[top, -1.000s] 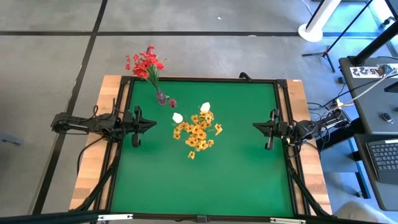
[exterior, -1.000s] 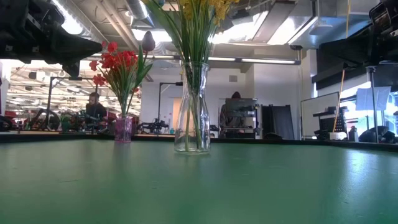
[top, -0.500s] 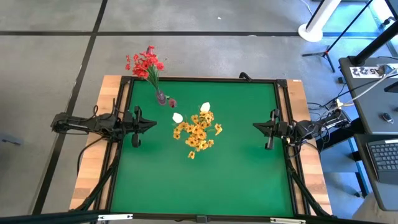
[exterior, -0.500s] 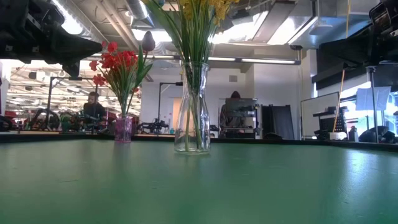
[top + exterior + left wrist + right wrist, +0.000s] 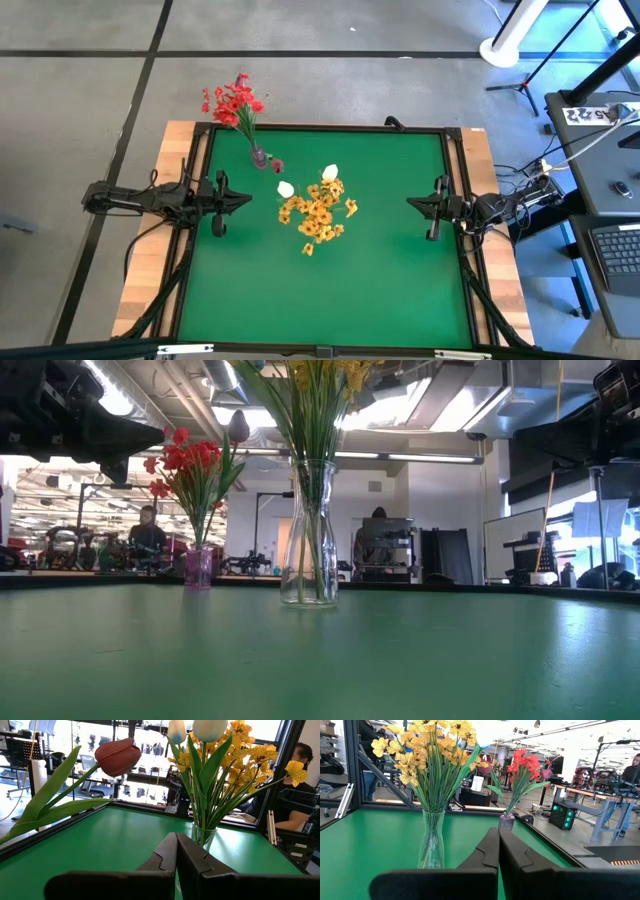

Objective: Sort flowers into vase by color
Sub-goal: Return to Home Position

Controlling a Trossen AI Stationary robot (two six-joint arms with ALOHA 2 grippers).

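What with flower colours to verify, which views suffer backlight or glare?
High view: even light, no glare on the yellow flowers. Low view: bright ceiling lights behind the transparent vase; left arm and right arm are dark silhouettes at the sides. Left wrist view: bright windows behind the white buds. Right wrist view: blown-out ceiling behind the red flowers.
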